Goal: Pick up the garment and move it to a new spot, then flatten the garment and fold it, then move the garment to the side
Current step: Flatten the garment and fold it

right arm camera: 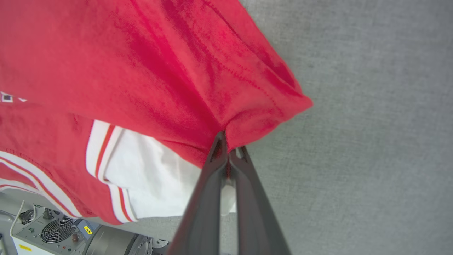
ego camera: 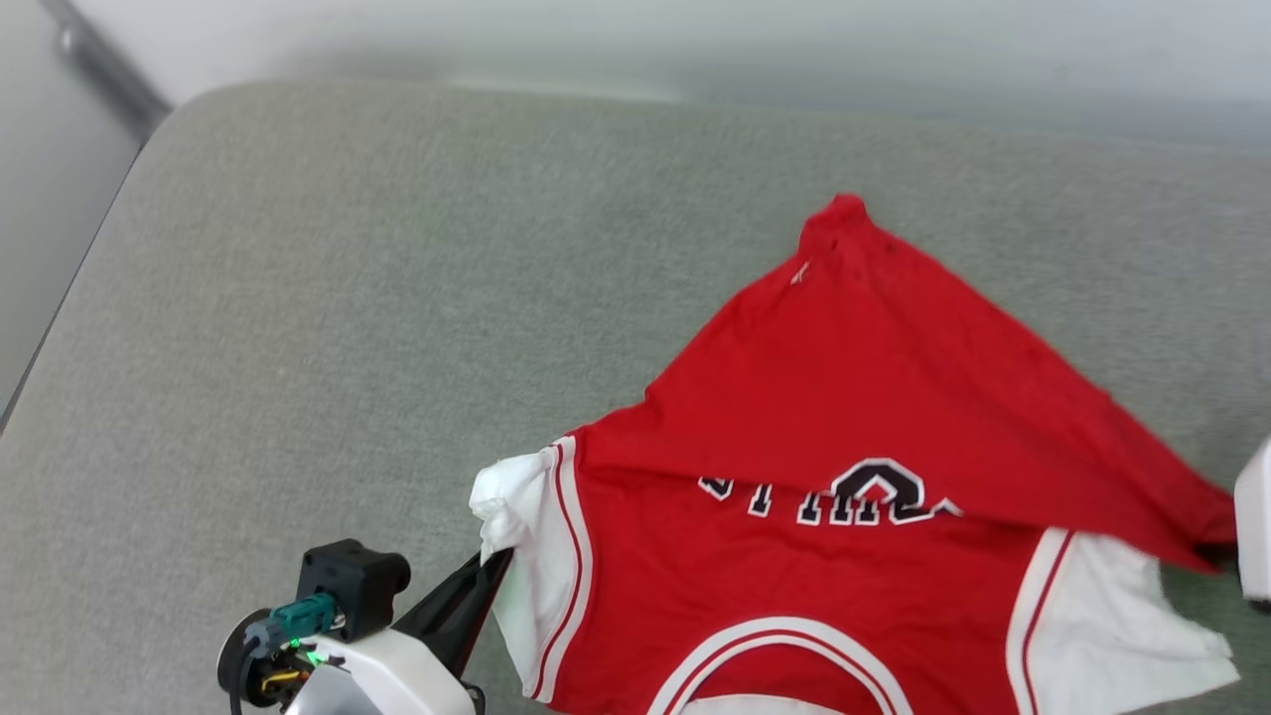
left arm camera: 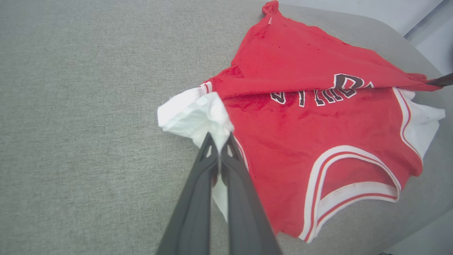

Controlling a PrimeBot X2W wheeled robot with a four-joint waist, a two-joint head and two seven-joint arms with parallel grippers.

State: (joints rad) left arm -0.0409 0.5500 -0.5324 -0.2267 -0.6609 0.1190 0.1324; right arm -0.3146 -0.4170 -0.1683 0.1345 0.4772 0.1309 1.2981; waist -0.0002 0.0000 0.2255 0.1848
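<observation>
A red jersey garment (ego camera: 794,596) lies on the near right part of a grey fabric-covered counter (ego camera: 348,298), its lower half flopped over the printed front. The left tool (left arm camera: 219,141) is clamped shut on a white sleeve (left arm camera: 191,113), the right tool (right arm camera: 226,141) on a red hem corner (right arm camera: 269,113). The cloth looks light and limp; seams and corners seem surest holds.

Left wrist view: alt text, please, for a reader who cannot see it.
The left arm's jaws, shut, pinch the white sleeve of the red garment, which lies on a grey fabric surface. Its red body is folded over, partly covering the black-and-white lettering.
</observation>
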